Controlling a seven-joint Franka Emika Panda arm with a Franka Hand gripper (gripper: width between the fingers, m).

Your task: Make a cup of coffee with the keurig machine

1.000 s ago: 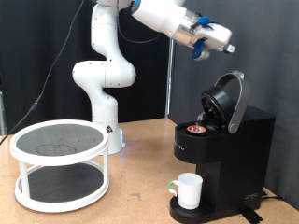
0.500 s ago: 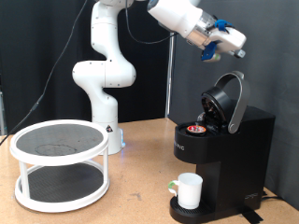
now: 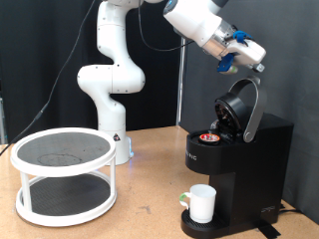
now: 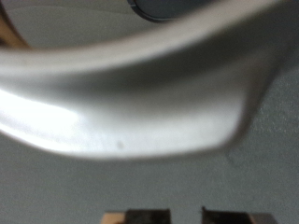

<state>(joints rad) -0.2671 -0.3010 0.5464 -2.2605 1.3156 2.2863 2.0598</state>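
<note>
Keurig machine (image 3: 239, 139) stands at the bench's right edge, lid up, 1 red-topped pod (image 3: 207, 137) seated, cup (image 3: 202, 203) on its drip base. Over the last second the gripper (image 3: 237, 60) has swung rightward, now just above the raised lid; whether it's open I cannot tell.

I see the keurig machine (image 3: 239, 149) in matt black plastic with a brushed silver lid trim, the cup (image 3: 202, 203) in glossy white ceramic, and the table (image 3: 140, 214) in smooth light wood.
</note>
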